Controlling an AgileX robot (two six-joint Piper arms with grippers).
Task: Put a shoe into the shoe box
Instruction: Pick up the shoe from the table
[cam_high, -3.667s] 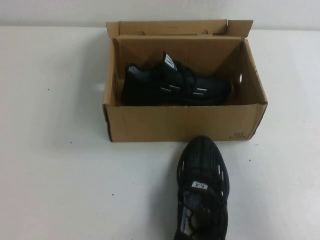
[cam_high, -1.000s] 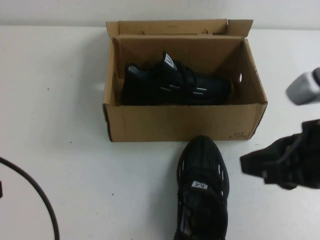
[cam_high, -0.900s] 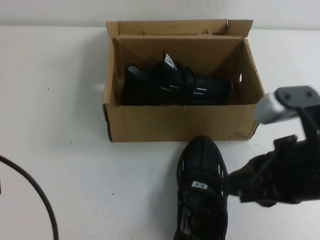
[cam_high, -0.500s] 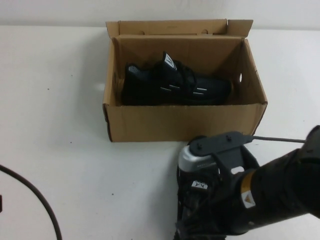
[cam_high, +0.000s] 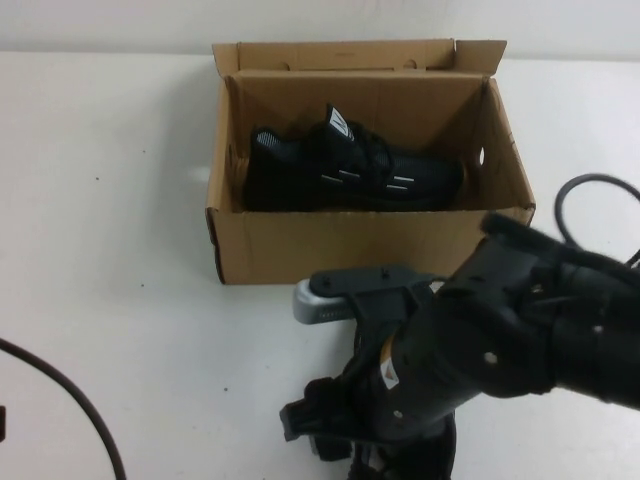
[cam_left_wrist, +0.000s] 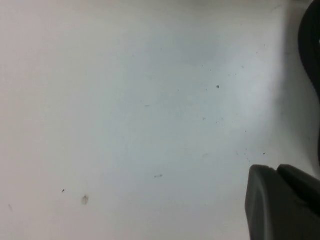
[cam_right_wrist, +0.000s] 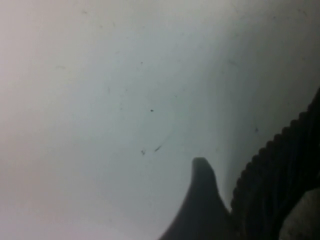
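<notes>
The brown cardboard shoe box (cam_high: 370, 245) is standing open toward the counter's (cam_high: 120, 300) far edge, its hinged lid leaning back behind it. One black sneaker (cam_high: 352, 172) is already lying inside along the box's back wall, its long axis running parallel to the far edge and its toe aiming at the counter's right side. A black cable (cam_high: 60, 395) is curving across the near left corner, and another cable loop (cam_high: 585, 195) is showing beside the box on the right.

The shoe (cam_high: 425, 462) to be packed is sitting on the counter in front of the box, close to the near edge, almost wholly hidden under the right arm; which way it is pointing cannot be told.

The right arm is reaching in from the right side, folded low over that shoe, with the right end effector (cam_high: 305, 425) pointing toward the left side beside the shoe's ridged sole (cam_right_wrist: 270, 170). Its fingers are released.

The left end effector (cam_left_wrist: 280, 202) is hanging over bare counter; it is clenched on nothing.
</notes>
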